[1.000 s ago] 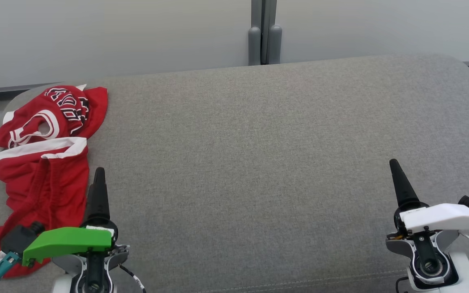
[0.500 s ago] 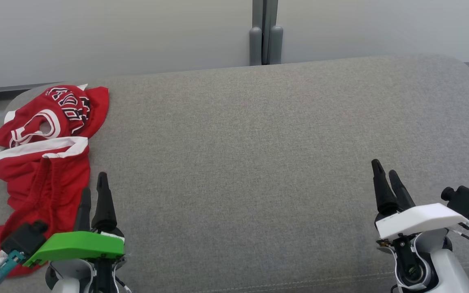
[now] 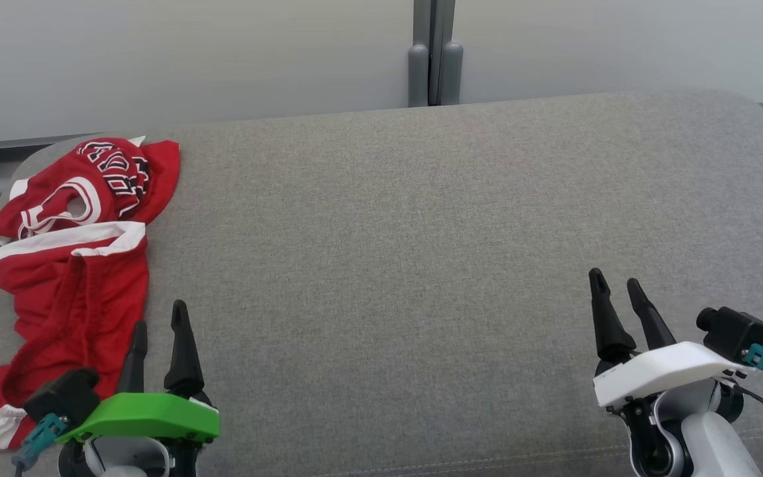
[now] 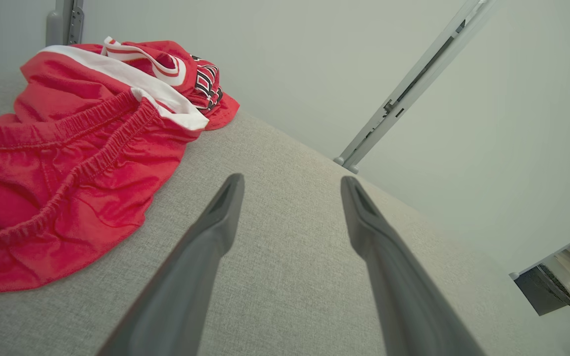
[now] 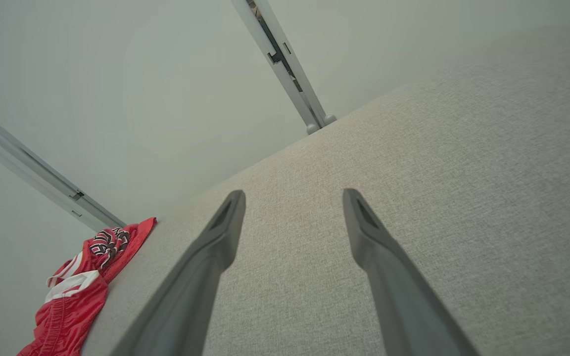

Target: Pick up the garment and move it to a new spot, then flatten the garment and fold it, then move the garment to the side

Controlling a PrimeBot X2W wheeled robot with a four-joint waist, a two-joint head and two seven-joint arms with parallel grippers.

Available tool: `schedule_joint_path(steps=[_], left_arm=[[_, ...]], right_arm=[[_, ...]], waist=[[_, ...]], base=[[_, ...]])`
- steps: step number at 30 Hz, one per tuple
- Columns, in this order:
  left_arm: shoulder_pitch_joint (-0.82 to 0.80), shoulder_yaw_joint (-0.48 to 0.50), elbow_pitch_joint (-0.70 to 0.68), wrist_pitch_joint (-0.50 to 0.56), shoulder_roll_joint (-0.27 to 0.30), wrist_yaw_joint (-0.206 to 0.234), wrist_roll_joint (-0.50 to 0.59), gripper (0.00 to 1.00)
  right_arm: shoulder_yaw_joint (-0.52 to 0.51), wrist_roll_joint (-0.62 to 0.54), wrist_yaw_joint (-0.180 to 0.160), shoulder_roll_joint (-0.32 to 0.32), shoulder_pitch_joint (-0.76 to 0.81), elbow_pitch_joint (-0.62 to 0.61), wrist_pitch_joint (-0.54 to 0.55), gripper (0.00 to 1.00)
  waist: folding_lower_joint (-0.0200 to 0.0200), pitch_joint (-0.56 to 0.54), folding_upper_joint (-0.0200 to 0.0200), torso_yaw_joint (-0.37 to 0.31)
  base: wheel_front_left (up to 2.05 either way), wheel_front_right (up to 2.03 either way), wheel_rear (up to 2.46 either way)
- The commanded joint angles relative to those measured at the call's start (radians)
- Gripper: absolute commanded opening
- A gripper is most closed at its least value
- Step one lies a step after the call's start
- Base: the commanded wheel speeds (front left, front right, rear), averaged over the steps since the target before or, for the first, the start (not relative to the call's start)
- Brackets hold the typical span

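The garment (image 3: 50, 189), a red jersey with white bands and black white-outlined letters, lies crumpled at the far left of the grey cushion (image 3: 421, 265). It also shows in the left wrist view (image 4: 166, 64) and small in the right wrist view (image 5: 112, 242). My left gripper (image 3: 159, 318) is open and empty, just right of the cloth pile's near end and not touching it (image 4: 290, 180). My right gripper (image 3: 614, 278) is open and empty over bare cushion at the lower right (image 5: 292, 193).
A plainer red cloth (image 3: 70, 311) with a gathered elastic seam lies against the jersey's near side (image 4: 67, 168). The cushion's left edge runs just beyond the pile. A pale wall with a grey post (image 3: 434, 59) stands behind.
Both wrists have turned, so each gripper now shows two spread fingers where one showed. The left gripper sits lower and slightly right; the right gripper has shifted left.
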Motion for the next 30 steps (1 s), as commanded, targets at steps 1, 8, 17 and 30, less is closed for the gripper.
schedule_joint_path(steps=[1,8,17,30], left_arm=[[0.005,0.002,-0.009,-0.011,0.007,0.005,0.04,1.0],[0.019,0.002,0.007,-0.027,0.013,0.009,0.126,1.0],[0.022,-0.015,0.022,-0.045,0.02,0.006,0.23,1.0],[0.028,-0.021,0.059,-0.068,0.017,0.001,0.304,1.0]], right_arm=[[0.011,-0.039,0.001,-0.006,-0.004,-0.018,-0.015,1.0],[0.035,-0.118,0.001,-0.006,-0.003,-0.022,-0.038,1.0],[0.054,-0.212,0.001,-0.007,0.005,-0.015,-0.065,1.0],[0.074,-0.32,0.001,-0.008,0.009,0.002,-0.098,1.0]], waist=[[0.0,0.0,0.0,0.0],[0.0,-0.002,0.0,0.002],[0.0,-0.006,0.0,0.003],[0.0,-0.012,0.0,0.0]], base=[[0.0,0.0,0.0],[0.0,0.0,0.0],[0.0,0.0,0.0],[0.0,0.0,0.0]])
